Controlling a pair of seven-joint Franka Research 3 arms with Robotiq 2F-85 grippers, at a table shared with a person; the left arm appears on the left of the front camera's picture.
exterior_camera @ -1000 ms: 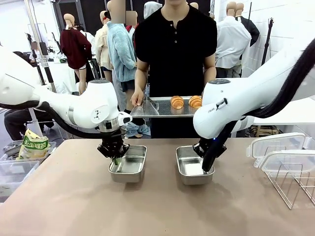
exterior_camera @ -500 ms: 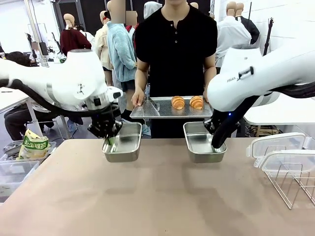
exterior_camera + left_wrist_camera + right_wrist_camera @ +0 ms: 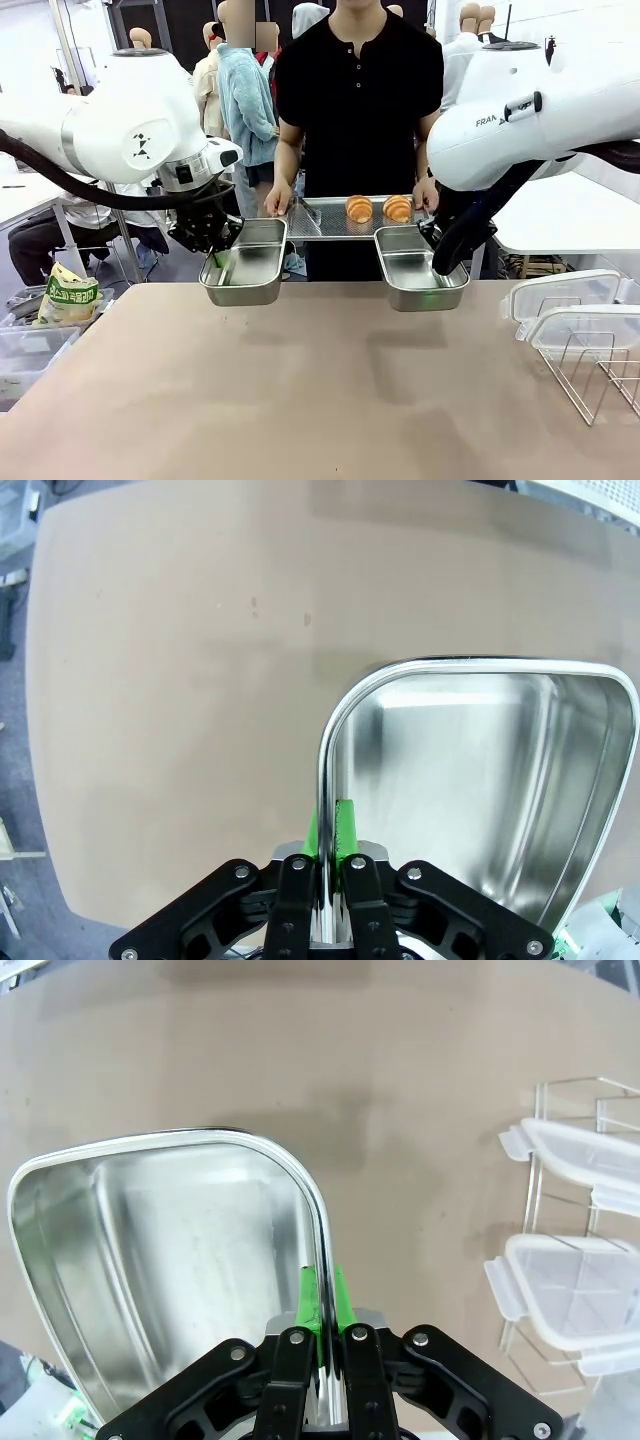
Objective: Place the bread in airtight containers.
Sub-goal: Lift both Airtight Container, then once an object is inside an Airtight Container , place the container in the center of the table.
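Looking across from the front, I see my left gripper clamped on the left-hand rim of the left steel container, which hangs at centre left. My right gripper pinches the right-hand rim of the right steel container at centre right. Both tubs are above the brown table. Just behind them, the person's hands hold a perforated tray bearing two croissants side by side.

On the left wrist camera, the green pads grip the rim at bottom centre, with the empty tub at right.

On the right wrist camera, the pads grip likewise, with the empty tub at lower left. Translucent lids rest on a wire rack at the right edge.
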